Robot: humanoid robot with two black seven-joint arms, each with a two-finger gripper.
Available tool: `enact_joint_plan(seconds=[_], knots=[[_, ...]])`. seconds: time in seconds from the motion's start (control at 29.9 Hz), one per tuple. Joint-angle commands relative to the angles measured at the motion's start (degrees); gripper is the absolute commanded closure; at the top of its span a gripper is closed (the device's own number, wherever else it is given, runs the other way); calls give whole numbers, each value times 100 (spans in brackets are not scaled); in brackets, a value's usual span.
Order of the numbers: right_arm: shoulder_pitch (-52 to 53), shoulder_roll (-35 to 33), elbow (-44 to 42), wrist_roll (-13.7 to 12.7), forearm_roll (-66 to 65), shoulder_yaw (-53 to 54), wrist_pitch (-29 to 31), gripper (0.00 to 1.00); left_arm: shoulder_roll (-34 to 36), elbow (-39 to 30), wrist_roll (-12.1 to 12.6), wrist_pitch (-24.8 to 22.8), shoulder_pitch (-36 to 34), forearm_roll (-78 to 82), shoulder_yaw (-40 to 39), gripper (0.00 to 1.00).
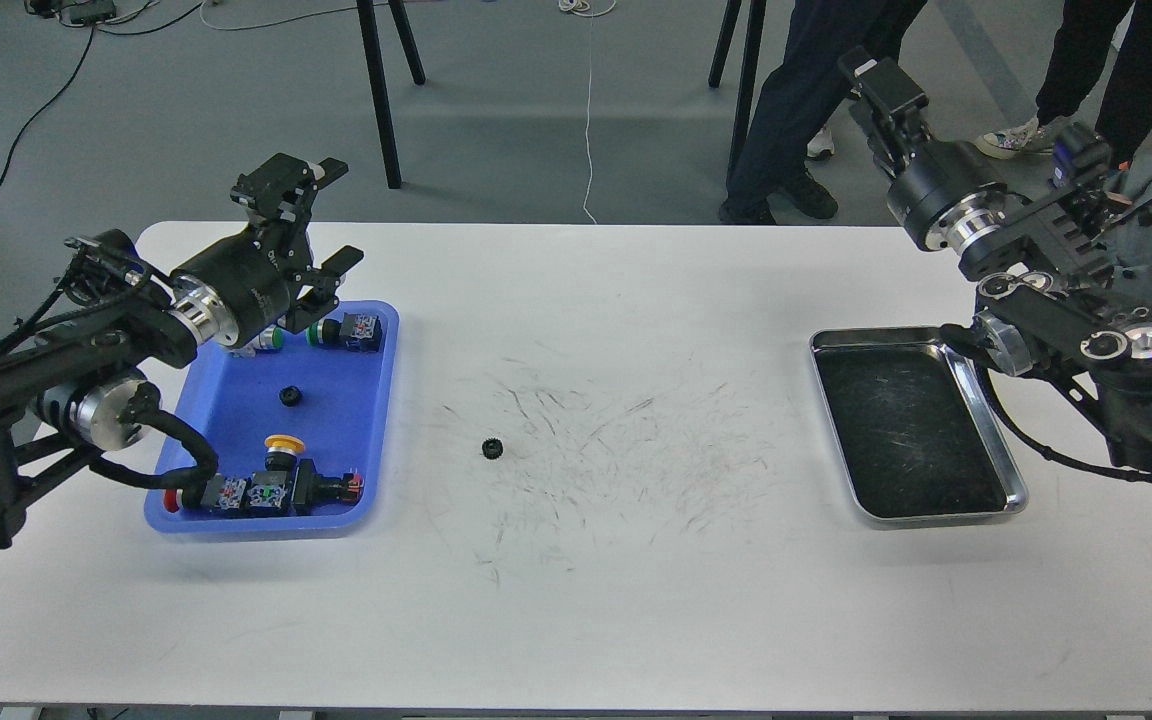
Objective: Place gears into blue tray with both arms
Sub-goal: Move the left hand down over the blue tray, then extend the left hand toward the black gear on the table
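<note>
No legible text, perhaps for blur.

Blue tray (376, 400), black gears (492, 448)

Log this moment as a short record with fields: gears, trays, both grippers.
gear in tray: one gear on the floor of the blue tray
gear outside: one gear on the table, between the two trays
other tray contents: push-button switches along the near and far edges
steel tray: holds nothing visible
left gripper: fingers apart, holding nothing, raised over the blue tray's far end
right gripper: raised beyond the table's far right corner; fingers cannot be told apart
</note>
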Motion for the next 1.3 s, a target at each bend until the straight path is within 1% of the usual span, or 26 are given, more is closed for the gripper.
enact_joint_plan(seconds=[0.0, 0.1, 0.23, 0.3, 0.37, 0.47, 0.5, 0.57, 0.63, 0.74, 0.77, 0.87, 0.97, 1.07, 1.17, 1.27], knots=[[-119, -114, -3, 0, 9, 256, 0, 25, 236, -422, 5, 233, -130, 553, 110, 0], [-330, -131, 32, 0, 9, 484, 0, 23, 438, -818, 23, 392, -156, 615, 207, 0], [-611, -412, 207, 0, 227, 730, 9, 17, 465, -967, -3, 550, -340, 737, 601, 0], [-761, -448, 260, 0, 491, 704, 53, 16, 526, -1222, -12, 725, -393, 965, 777, 1], [-901, -474, 287, 0, 580, 722, 79, 15, 579, -1328, -12, 971, -420, 1316, 857, 1], [-1086, -571, 339, 0, 589, 766, 62, 15, 579, -1469, -3, 1008, -472, 1389, 1156, 1], [-1139, -571, 383, 0, 589, 792, 62, 15, 579, -1469, 75, 964, -533, 1354, 1226, 1], [-1253, -580, 453, 0, 589, 871, 53, 15, 597, -1504, 76, 929, -578, 1248, 1227, 0], [-1315, -606, 471, 0, 589, 959, 53, 15, 562, -1444, 32, 841, -569, 1187, 1218, 0], [-1385, -606, 480, 0, 589, 968, 53, 15, 544, -1469, -257, 840, -534, 1274, 1262, 0], [-1394, -606, 480, 0, 589, 968, 53, 15, 553, -1565, -310, 875, -551, 1335, 1349, 0], [-1438, -606, 480, 0, 589, 994, 44, 15, 562, -1776, -355, 1007, -692, 2106, 1744, 0], [-1508, -606, 489, 0, 589, 1047, 53, 15, 535, -1970, -364, 1227, -780, 3458, 2218, 0], [-1517, -606, 480, 0, 589, 1047, 53, 15, 404, -1944, -364, 1516, -1034, 4348, 2720, 0], [-1526, -606, 471, 0, 589, 1047, 53, 15, 316, -1900, -364, 1570, -1289, 4665, 3264, 1], [-1552, -606, 471, 0, 589, 1047, 53, 15, 79, -1611, -364, 1666, -1622, 5307, 3625, 1]])
